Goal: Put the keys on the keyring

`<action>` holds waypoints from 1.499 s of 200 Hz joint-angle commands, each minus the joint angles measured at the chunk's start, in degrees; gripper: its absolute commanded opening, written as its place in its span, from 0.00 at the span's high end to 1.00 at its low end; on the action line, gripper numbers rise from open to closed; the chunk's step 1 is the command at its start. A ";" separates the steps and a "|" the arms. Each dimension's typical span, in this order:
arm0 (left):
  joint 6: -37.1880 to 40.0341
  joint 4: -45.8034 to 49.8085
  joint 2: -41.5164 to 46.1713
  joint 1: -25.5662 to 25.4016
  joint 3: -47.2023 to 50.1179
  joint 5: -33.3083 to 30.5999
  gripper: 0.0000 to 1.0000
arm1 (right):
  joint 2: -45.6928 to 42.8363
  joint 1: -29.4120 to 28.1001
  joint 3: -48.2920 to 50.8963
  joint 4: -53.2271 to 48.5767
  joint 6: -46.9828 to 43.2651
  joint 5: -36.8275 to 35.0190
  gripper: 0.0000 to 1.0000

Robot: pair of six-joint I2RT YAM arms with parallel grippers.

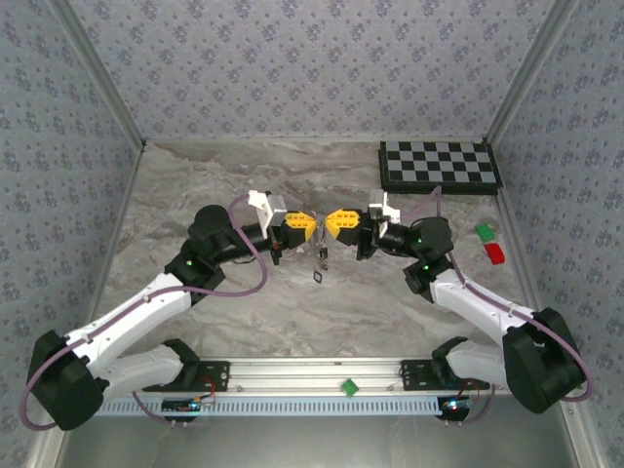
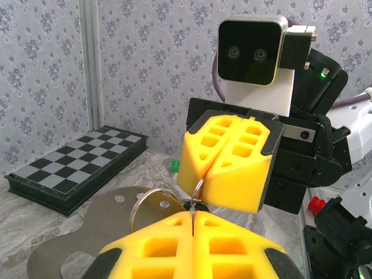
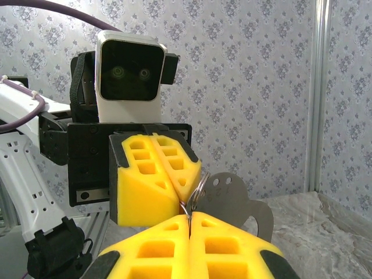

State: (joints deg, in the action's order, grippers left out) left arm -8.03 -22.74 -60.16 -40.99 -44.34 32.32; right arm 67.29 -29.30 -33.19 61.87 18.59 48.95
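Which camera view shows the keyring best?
Left wrist: the keyring is close, pinched between left gripper and right gripper. Right wrist shows it thinner, nearly edge-on. The top view gives just a tiny dark bit under them.

A grey-and-white marbled surface is spreading between patterned walls, with a silver rail running along its near edge. A black-and-white chessboard is lying flat in the far right corner. Nearer along the right side, a small green block and a red block are sitting just beside each other, apart from the board. Near the middle, a tiny dark key with a pale centre appears to be hanging from the keyring between the grippers.
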 commanded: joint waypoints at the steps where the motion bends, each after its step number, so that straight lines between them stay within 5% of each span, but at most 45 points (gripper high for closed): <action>1: 0.48 -2.36 -0.47 -0.25 -2.41 1.24 1.00 | 0.39 -1.13 -2.04 0.57 0.10 3.29 1.00; 162: 1.31 -1.89 1.45 -0.07 -1.63 -1.55 1.00 | -1.46 0.21 -0.82 -0.09 -0.53 0.70 1.00; 300: 0.00 -1.43 1.80 0.54 -2.38 2.40 1.00 | 0.12 0.20 2.08 5.56 -4.34 -3.16 1.00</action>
State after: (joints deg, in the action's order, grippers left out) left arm -7.62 -22.50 -59.99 -40.88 -44.36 32.91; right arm 67.00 -29.17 -31.92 63.29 16.14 47.13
